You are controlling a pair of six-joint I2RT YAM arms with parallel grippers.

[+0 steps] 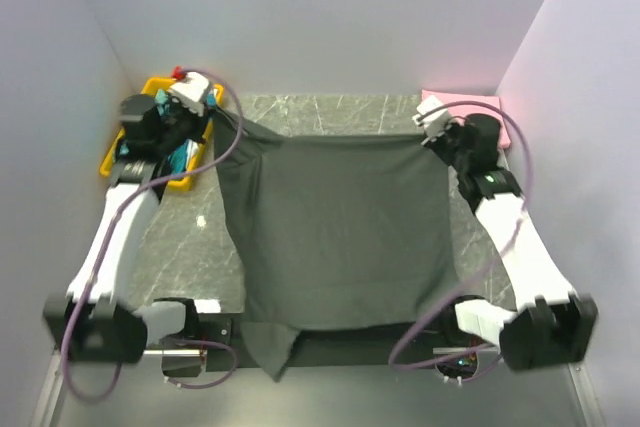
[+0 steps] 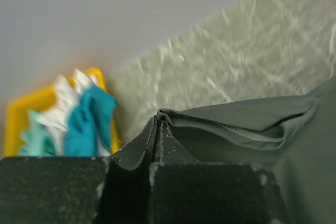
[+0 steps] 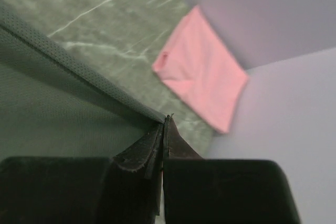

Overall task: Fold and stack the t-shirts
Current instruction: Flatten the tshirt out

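The left tool (image 2: 157, 124) at ten o'clock and right tool (image 3: 166, 121) at two each clamp a far corner of the charcoal t-shirt (image 1: 340, 227).

White arms (image 1: 120, 237), black joints (image 1: 95, 332), purple cables (image 1: 237, 127)

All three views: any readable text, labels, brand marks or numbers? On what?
None readable.
Grey t-shirt: plain, no print.
Pink t-shirt: plain; there is a small darker spot near one corner, too blurred to tell whether it is a label.
Yellow tray: no marking visible, view blurred.
Arms in the top view: no legible lettering.
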